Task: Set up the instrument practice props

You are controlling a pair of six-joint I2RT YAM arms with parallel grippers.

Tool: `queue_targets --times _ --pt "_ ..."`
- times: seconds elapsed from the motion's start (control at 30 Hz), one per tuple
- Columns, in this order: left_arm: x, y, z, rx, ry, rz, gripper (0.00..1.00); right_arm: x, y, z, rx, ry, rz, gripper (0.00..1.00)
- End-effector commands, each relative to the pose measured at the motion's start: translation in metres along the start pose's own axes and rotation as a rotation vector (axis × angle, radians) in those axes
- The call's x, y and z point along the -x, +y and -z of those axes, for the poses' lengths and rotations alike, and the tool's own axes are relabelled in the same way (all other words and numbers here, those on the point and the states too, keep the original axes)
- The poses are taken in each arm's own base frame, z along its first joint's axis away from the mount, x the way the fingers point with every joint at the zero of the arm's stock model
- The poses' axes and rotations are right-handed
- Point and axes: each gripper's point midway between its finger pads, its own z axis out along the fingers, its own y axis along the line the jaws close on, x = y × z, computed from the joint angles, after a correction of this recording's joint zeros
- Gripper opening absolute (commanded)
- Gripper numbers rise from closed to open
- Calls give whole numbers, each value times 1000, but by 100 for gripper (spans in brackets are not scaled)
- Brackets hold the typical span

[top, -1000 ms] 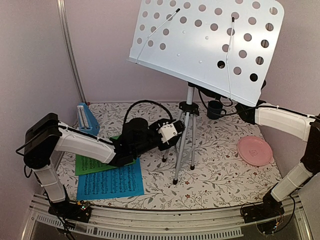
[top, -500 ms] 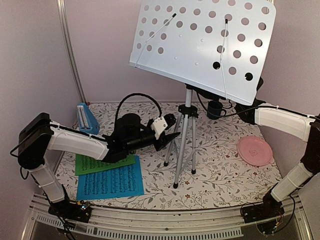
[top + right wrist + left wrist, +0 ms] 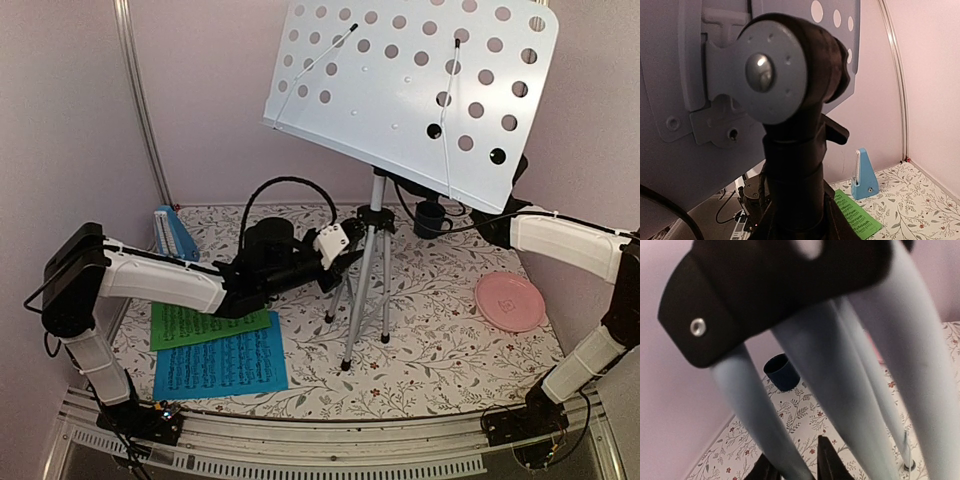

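Observation:
The silver tripod music stand stands mid-table, its perforated grey-white desk tilted high. My left gripper is shut on one tripod leg just below the black hub, its fingertips either side of the leg. My right gripper is shut on the stand's black neck behind the desk; in the top view the desk hides it. The green sheet and the blue sheet lie flat at the front left. The blue metronome stands at the back left.
A dark blue mug stands at the back behind the stand. A pink plate lies at the right. A black cable loops above my left wrist. The walls close in at the left, the back and the right.
My left gripper has closed on the upper tripod leg. The stand's desk and legs have shifted slightly. The right arm stays put.

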Motion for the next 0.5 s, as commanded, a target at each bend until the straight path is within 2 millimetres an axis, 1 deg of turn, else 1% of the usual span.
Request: queue_targets --times 0.0,0.07,0.17,0.33,0.47 --pt "8 15 -3 82 0 -102 18 84 59 5 73 -173 181 0" --pt "5 15 -2 88 11 -120 13 91 64 6 72 -180 196 0" --pt "0 14 0 85 24 -153 8 100 69 5 77 -188 220 0" --pt "-20 3 0 47 77 -262 1 114 76 5 84 -197 229 0" --pt "-31 -1 -1 31 103 -311 0 122 80 5 82 -207 239 0"
